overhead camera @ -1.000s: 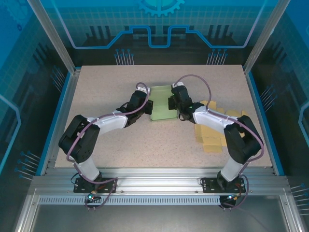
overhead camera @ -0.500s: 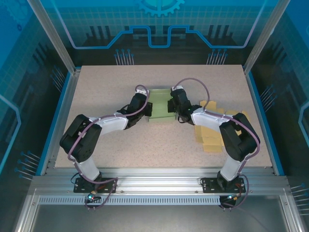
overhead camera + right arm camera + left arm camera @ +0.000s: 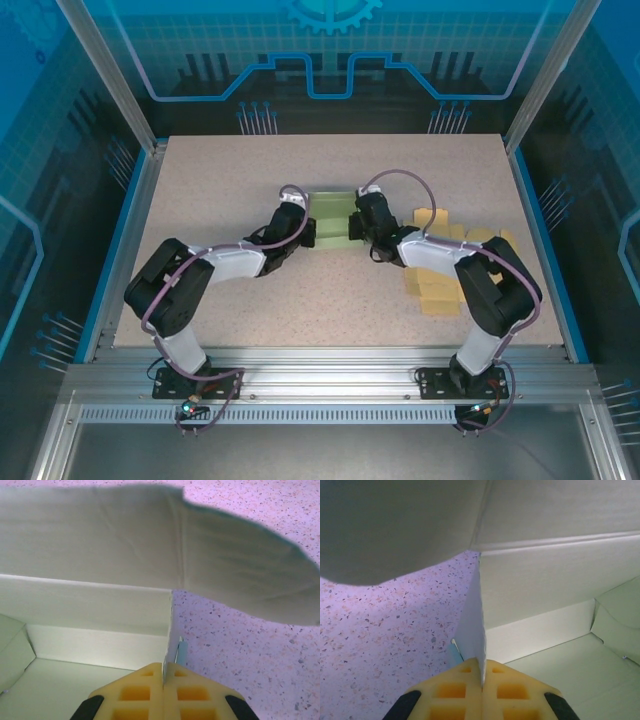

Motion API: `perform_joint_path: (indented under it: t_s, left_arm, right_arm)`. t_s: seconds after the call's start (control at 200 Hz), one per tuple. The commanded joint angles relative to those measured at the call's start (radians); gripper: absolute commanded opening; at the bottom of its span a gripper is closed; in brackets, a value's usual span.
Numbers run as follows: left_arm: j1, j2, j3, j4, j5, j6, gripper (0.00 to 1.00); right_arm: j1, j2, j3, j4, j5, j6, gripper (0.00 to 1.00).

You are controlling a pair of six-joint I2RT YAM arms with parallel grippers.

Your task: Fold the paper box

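Note:
The pale green paper box point(image 3: 331, 213) lies open at the table's middle, and both grippers hold it from either side. My left gripper point(image 3: 306, 232) is shut on the box's left side wall. In the left wrist view its yellow fingertips point(image 3: 482, 667) pinch the thin wall edge, the box's inside point(image 3: 555, 650) lies to the right, and a flap point(image 3: 395, 525) hangs overhead. My right gripper point(image 3: 354, 228) is shut on the right side wall. In the right wrist view the pads point(image 3: 163, 669) clamp that wall, and the box floor point(image 3: 65, 685) lies to the left under a broad flap point(image 3: 125, 535).
A pile of flat yellowish cardboard blanks point(image 3: 445, 268) lies to the right of the box, under the right arm. The speckled tabletop point(image 3: 330, 300) is bounded by a blue rim point(image 3: 118, 255) and metal frame posts.
Both grippers have drawn slightly toward the near edge, holding the box walls. The box looks shorter from above, as its far part has tipped up.

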Motion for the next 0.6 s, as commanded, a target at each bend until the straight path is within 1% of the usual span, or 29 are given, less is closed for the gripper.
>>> perform_joint_path:
  t_s: [0.0,0.065,0.165,0.355,0.415,0.495,0.52,0.595]
  left_arm:
    - [-0.032,-0.023,-0.045,0.036,0.092,-0.034,0.08]
    - [-0.032,-0.043,-0.068,0.043,0.103,-0.041,0.10]
    - [-0.032,-0.079,-0.108,0.057,0.118,-0.043,0.14]
    - [-0.032,-0.149,-0.190,0.101,0.101,-0.046,0.20]
    - [-0.032,-0.167,-0.217,0.120,0.100,-0.050,0.25]
    - [-0.032,-0.190,-0.253,0.140,0.097,-0.060,0.27]
    - [-0.031,-0.198,-0.265,0.146,0.096,-0.062,0.30]
    - [-0.032,-0.232,-0.298,0.155,0.094,-0.069,0.35]
  right_arm:
    - [0.063,-0.022,-0.054,-0.005,-0.068,-0.014,0.00]
    - [0.079,-0.032,-0.068,0.007,-0.043,-0.033,0.00]
    - [0.093,-0.045,-0.138,0.037,-0.016,-0.045,0.00]
    - [0.100,-0.046,-0.211,0.102,0.010,-0.037,0.00]
    - [0.104,-0.039,-0.221,0.141,0.021,-0.033,0.00]
    - [0.107,-0.021,-0.222,0.149,0.037,-0.026,0.00]
    - [0.109,-0.017,-0.222,0.150,0.039,-0.024,0.00]
    - [0.114,-0.005,-0.217,0.145,0.049,-0.018,0.00]
